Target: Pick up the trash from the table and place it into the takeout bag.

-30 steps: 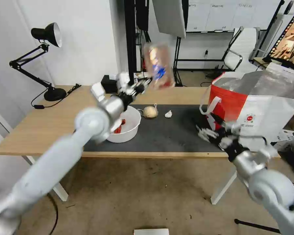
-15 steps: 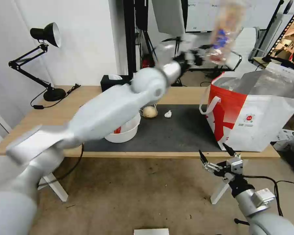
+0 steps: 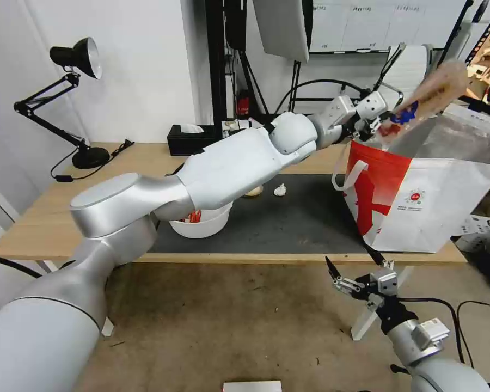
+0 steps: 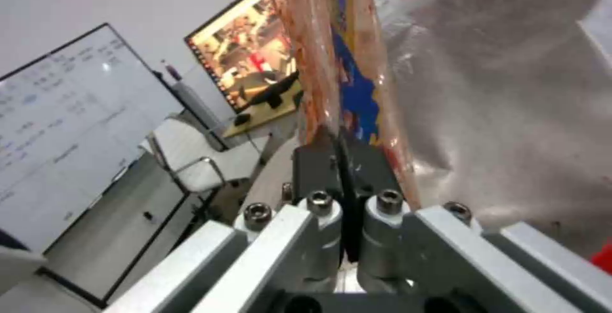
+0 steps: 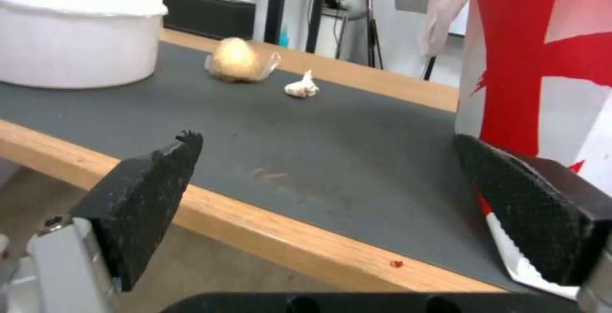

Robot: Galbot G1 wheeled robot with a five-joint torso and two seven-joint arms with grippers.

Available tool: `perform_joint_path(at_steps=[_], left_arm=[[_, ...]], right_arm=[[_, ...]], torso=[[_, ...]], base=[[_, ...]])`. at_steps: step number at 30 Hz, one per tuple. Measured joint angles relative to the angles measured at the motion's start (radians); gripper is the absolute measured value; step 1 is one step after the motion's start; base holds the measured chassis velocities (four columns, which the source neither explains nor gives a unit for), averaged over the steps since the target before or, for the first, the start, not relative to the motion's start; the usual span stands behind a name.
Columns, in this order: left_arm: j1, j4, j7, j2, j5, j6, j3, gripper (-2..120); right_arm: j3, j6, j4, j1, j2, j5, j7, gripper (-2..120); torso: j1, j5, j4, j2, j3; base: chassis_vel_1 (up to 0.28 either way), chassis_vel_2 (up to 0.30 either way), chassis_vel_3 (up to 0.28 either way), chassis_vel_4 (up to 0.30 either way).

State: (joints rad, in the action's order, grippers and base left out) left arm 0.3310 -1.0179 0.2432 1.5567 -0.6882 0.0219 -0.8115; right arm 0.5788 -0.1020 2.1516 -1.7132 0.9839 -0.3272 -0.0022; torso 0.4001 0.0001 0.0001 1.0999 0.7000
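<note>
Left gripper (image 3: pixel 380 121): reached far across the table (image 3: pixel 54 218), above the near rim of the takeout bag (image 3: pixel 414 201); the pads are pressed together on the edge of the clear soft plastic wrapper.
Wrapper: held in the air, tilted, over the bag's foil-lined mouth at about 2 o'clock in the head view; the red scraps and a blue patch show through the plastic. Not yet inside.
Right gripper (image 3: pixel 359 269): idle below the front edge of the table at about 5 o'clock, jaws spread wide, nothing between them.
Bag: standing on the right end of the dark mat (image 3: pixel 294 218), mouth open.
Done: 0 of 4 pieces are seen resting in the bag; 1, the wrapper, is lifted and brought over it.
Left: 3 pieces on the table. The white bowl (image 3: pixel 204 224) with red pieces sits at the mat's left end, partly behind the left arm; the tied clear bag (image 5: pixel 237 66) with its beige lump and the crumpled tissue (image 3: pixel 280 190) lie near each other in mid-mat.
Judged stage: first drop about to happen.
Change over the last 0.5 s: the wrapper has swung further right and lower, from above the bag's left edge to over its opening; the left arm is more outstretched. The right gripper has moved lower and sideways.
</note>
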Motion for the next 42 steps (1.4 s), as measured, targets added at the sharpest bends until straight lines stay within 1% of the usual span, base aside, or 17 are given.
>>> perform_joint_path(at_steps=[12,14,16,17,21,24,25,29,31,33,35,37,38,39,40,41,42], left_arm=[[-0.003,-0.015,-0.002,-0.002,0.002,-0.007,-0.031,0],[-0.005,-0.038,-0.022,-0.014,-0.006,-0.007,-0.031,12],[-0.005,-0.047,-0.027,-0.018,-0.009,-0.006,-0.031,14],[-0.005,-0.059,-0.034,-0.026,-0.011,-0.004,-0.032,22],[-0.005,-0.087,-0.052,-0.046,-0.017,-0.002,-0.038,30],[-0.005,-0.123,-0.078,-0.083,-0.029,0.004,-0.041,46],[-0.005,-0.123,-0.078,-0.083,-0.029,0.004,-0.041,46],[-0.021,-0.236,-0.139,-0.156,-0.076,0.029,-0.027,66],[-0.025,-0.256,-0.149,-0.165,-0.087,0.033,-0.022,68],[-0.054,-0.355,-0.196,-0.219,-0.131,0.05,0.002,79],[-0.062,-0.382,-0.211,-0.239,-0.14,0.055,0.008,81],[-0.131,-0.521,-0.306,-0.364,-0.163,0.075,0.046,94],[-0.131,-0.521,-0.306,-0.364,-0.163,0.075,0.046,94],[-0.149,-0.546,-0.322,-0.391,-0.164,0.077,0.056,95],[-0.219,-0.63,-0.354,-0.491,-0.162,0.082,0.094,99],[-0.277,-0.686,-0.36,-0.564,-0.153,0.082,0.127,99],[-0.277,-0.686,-0.36,-0.564,-0.153,0.082,0.127,99]], right_arm=[[-0.006,0.0,0.0,0.0,-0.004,-0.008,-0.003,100],[-0.007,0.0,-0.001,-0.002,-0.005,-0.009,-0.003,100],[-0.008,0.0,-0.001,-0.001,-0.006,-0.01,-0.003,100],[-0.011,0.0,-0.003,0.001,-0.005,-0.011,-0.003,100],[-0.016,0.002,-0.004,0.005,-0.005,-0.012,-0.003,100],[-0.018,0.004,-0.005,0.007,-0.004,-0.012,-0.002,100],[-0.018,0.004,-0.005,0.007,-0.004,-0.012,-0.002,100],[-0.008,0.004,0.002,-0.004,-0.002,-0.023,-0.001,100],[-0.004,0.004,0.008,-0.009,0.001,-0.027,0.0,100],[0.008,0.005,0.041,-0.028,0.015,-0.059,0.022,100],[0.008,0.007,0.049,-0.028,0.015,-0.069,0.029,100],[0.008,0.012,0.084,-0.027,0.015,-0.119,0.06,100],[0.008,0.012,0.084,-0.027,0.015,-0.119,0.06,100],[0.009,0.013,0.091,-0.028,0.013,-0.132,0.067,100],[0.01,0.015,0.11,-0.03,0.008,-0.166,0.083,100],[0.013,0.017,0.121,-0.033,0.003,-0.187,0.091,100],[0.013,0.017,0.121,-0.033,0.003,-0.187,0.091,100]], torso=[[0.0,-0.0001,-0.0001,0.0,0.0],[0.0,-0.0002,0.0,0.0,0.0],[0.0,-0.0002,-0.0001,0.0,0.0],[0.0,-0.0002,-0.0001,0.0,0.0],[0.0,-0.0002,-0.0002,0.0,0.0],[0.0,-0.0003,0.0,0.0,0.0],[0.0,-0.0003,0.0,0.0,0.0],[0.0,-0.0002,0.0001,0.0,0.0],[0.0,-0.0003,0.0002,0.0,0.0],[0.0,-0.0004,-0.001,0.0,0.0],[0.0,-0.0004,-0.001,0.0,0.0],[0.0,-0.0003,-0.0005,0.0,0.0],[0.0,-0.0003,-0.0005,0.0,0.0],[0.0,-0.0004,-0.0003,0.0,0.0],[0.0,-0.0009,0.0001,0.0,0.0],[0.0,-0.0008,0.0,0.0,0.0],[0.0,-0.0008,0.0,0.0,0.0]], base=[[0.0,0.0,0.0,0.0],[0.0,0.0,0.0,0.0],[0.0,0.0,0.0,0.0],[0.0,0.0,0.0,0.0],[0.0,0.0,0.0,0.0],[0.0,0.0,0.0,0.0],[0.0,0.0,0.0,0.0],[0.0,0.0,0.0,0.0],[0.0,0.0,0.0,0.0],[0.0,0.0,0.0,0.0],[0.0,0.0,0.0,0.0],[0.0,0.0,0.0,0.0],[0.0,0.0,0.0,0.0],[0.0,0.0,0.0,0.0],[0.0,0.0,0.0,0.0],[0.0,0.0,0.0,0.0],[0.0,0.0,0.0,0.0]])
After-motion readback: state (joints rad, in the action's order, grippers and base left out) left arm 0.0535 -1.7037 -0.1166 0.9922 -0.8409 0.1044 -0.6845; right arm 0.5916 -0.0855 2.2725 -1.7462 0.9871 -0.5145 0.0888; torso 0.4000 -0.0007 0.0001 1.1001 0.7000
